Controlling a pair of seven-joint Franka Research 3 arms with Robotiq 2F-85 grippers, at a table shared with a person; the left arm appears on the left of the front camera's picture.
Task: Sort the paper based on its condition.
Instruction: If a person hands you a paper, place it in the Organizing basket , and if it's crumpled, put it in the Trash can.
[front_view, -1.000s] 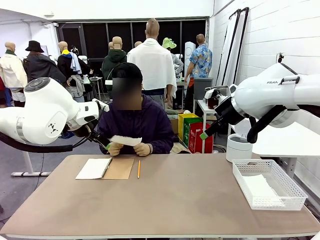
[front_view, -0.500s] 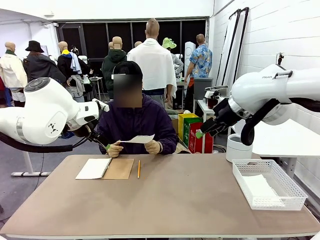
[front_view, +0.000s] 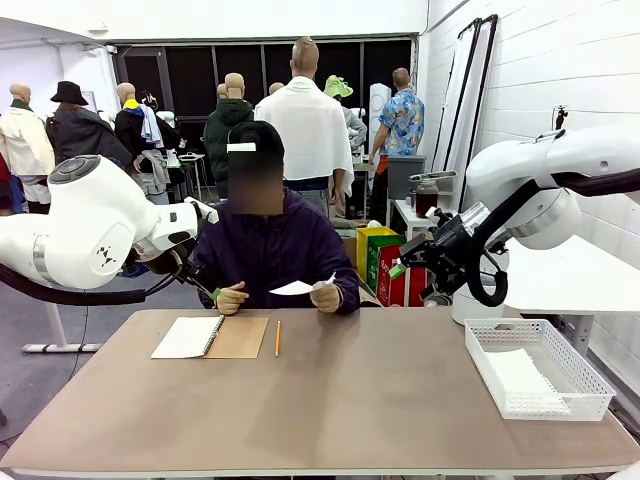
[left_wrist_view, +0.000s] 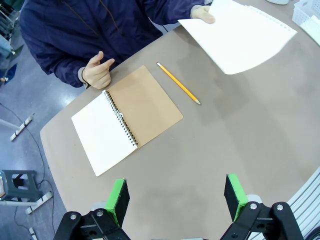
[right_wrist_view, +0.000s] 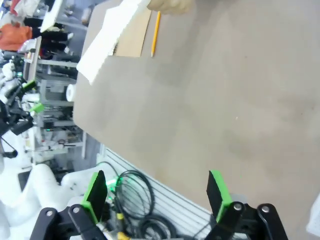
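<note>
A person at the far side holds one white sheet of paper flat above the table in one hand; the other hand rests in a fist. The left wrist view shows the paper at the top right, and the right wrist view shows it at the top left. More paper lies in the white basket. My left gripper hangs open high over the notebook, nothing between its jaws. My right gripper is open in the air right of the person, empty.
An open spiral notebook with a brown cover lies at the far left of the table, a yellow pencil beside it. The basket stands at the right edge. A white cylinder stands on the table at the far right corner.
The person went from holding the paper in both hands to holding it out in one hand, toward the right. My right arm came down and turned. The left arm stayed still.
</note>
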